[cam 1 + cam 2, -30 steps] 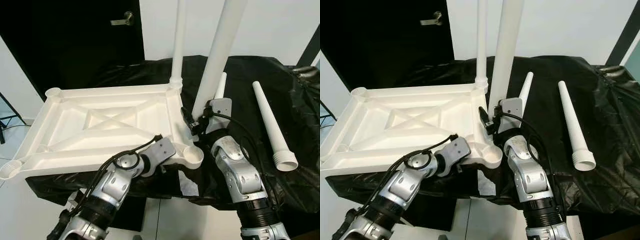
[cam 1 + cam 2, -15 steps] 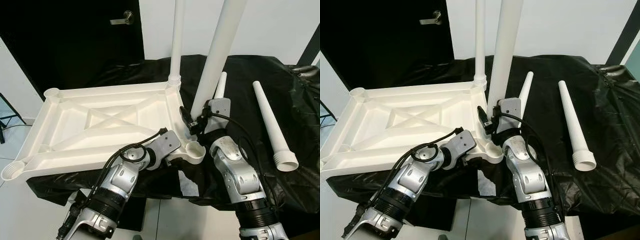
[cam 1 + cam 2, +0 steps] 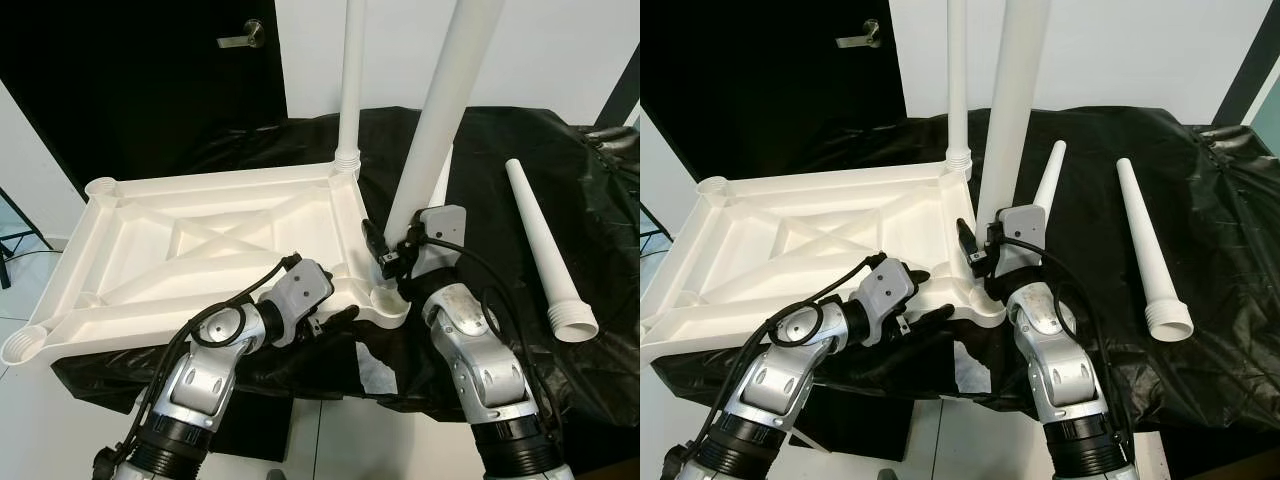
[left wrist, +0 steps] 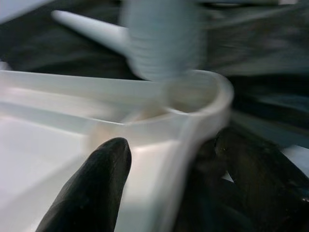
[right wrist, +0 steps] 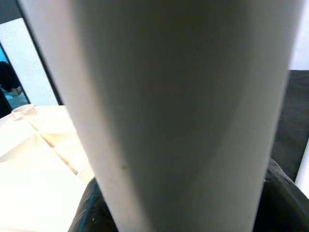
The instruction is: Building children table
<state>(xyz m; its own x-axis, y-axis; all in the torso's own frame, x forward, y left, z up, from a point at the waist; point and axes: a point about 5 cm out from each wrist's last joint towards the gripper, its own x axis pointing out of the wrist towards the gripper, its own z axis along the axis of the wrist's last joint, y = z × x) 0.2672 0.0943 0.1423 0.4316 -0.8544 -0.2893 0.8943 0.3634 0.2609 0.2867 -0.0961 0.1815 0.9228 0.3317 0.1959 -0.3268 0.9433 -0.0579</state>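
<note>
1. Tabletop piece (image 3: pixel 200 250), white plastic, lies upside down on black cloth (image 3: pixel 560 180), ribs up, partly overhanging the cloth's near edge.
2. Far leg (image 3: pixel 352 80) stands upright in far right corner socket.
3. Right gripper (image 3: pixel 392 262) jaws pinch second leg (image 3: pixel 440 110) near its base, leg near-upright, threaded end at near right corner socket (image 3: pixel 385 300).
4. Left gripper (image 4: pixel 164 188) jaws spread astride the rim by that socket, one finger (image 4: pixel 96 183) inside the tray, the other outside.
5. Two loose legs on cloth: one (image 3: pixel 1048 178) just behind right gripper, one (image 3: pixel 545 250) further right.
</note>
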